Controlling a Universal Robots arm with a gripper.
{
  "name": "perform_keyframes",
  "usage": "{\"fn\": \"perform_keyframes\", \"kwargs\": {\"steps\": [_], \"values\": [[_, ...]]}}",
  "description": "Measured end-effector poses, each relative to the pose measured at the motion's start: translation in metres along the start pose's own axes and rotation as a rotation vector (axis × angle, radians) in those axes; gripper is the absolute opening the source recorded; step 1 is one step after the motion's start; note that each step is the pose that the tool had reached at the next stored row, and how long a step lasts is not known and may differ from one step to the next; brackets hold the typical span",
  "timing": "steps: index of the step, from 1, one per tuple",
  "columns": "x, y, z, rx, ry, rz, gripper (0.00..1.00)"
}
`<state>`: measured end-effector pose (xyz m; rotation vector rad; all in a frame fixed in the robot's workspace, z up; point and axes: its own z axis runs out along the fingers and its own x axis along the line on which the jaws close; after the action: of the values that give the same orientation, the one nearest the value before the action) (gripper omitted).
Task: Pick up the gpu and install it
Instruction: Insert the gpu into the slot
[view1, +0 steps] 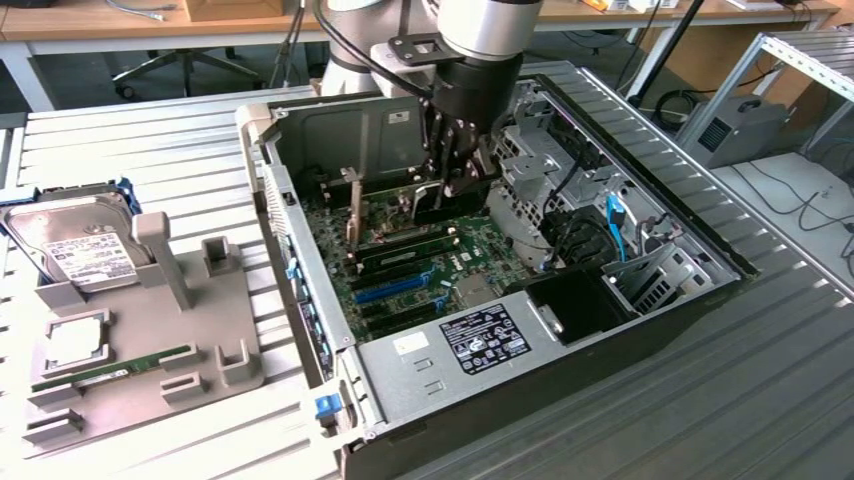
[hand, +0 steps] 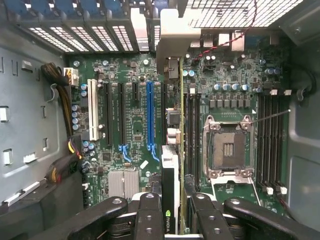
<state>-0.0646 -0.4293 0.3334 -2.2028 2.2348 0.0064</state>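
Observation:
The open computer case (view1: 400, 352) lies on the slatted metal table with its motherboard (hand: 135, 125) facing up. My gripper (view1: 447, 190) reaches down into the case over the board. It is shut on the gpu (hand: 171, 165), which stands on edge between the two black fingers (hand: 150, 215). The card's black top edge carries an NVIDIA mark, and its silver bracket (hand: 172, 45) points at the case's rear slot openings. The card runs parallel to the blue slot (hand: 150, 115), between that slot and the CPU socket (hand: 227, 147). Whether it sits in a slot I cannot tell.
A grey fixture tray (view1: 214, 340) at the exterior view's left holds a hard drive (view1: 80, 245), a RAM stick (view1: 114, 368) and a square chip (view1: 74, 340). Drive cages and cables (view1: 587, 235) crowd the case's side at the exterior view's right. Case walls ring the board.

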Motion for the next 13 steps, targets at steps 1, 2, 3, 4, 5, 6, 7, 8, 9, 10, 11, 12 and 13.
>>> {"fn": "perform_keyframes", "kwargs": {"steps": [1,2,3,4,5,6,7,8,9,10,11,12,13], "values": [[0.0,0.0001,0.0009,0.0,0.0,0.0,0.27],[0.0,0.0003,0.0018,0.0,0.0,0.0,0.27],[0.0,0.0004,0.0023,0.0,0.0,0.0,0.27],[0.0,0.0004,0.0026,-0.0001,0.0002,0.0,0.27],[0.0,0.0004,0.0029,-0.0001,0.0002,0.0,0.27],[0.0,0.0005,0.003,-0.0001,0.0002,0.0,0.27],[0.0002,0.0006,0.0032,0.0,-0.0001,0.0,0.27],[0.0006,0.0006,0.0033,0.0001,-0.0002,0.0,0.27],[0.0015,0.0005,0.0032,0.0,0.0,0.0,0.27],[0.0026,0.0005,0.0032,0.0,0.0,0.0,0.27],[0.0043,0.0004,0.0032,0.0,0.0,0.0,0.27],[0.0054,0.0004,0.0032,0.0,0.0,0.0,0.27],[0.0068,0.0004,0.0032,0.0,0.0,0.0,0.27]]}}
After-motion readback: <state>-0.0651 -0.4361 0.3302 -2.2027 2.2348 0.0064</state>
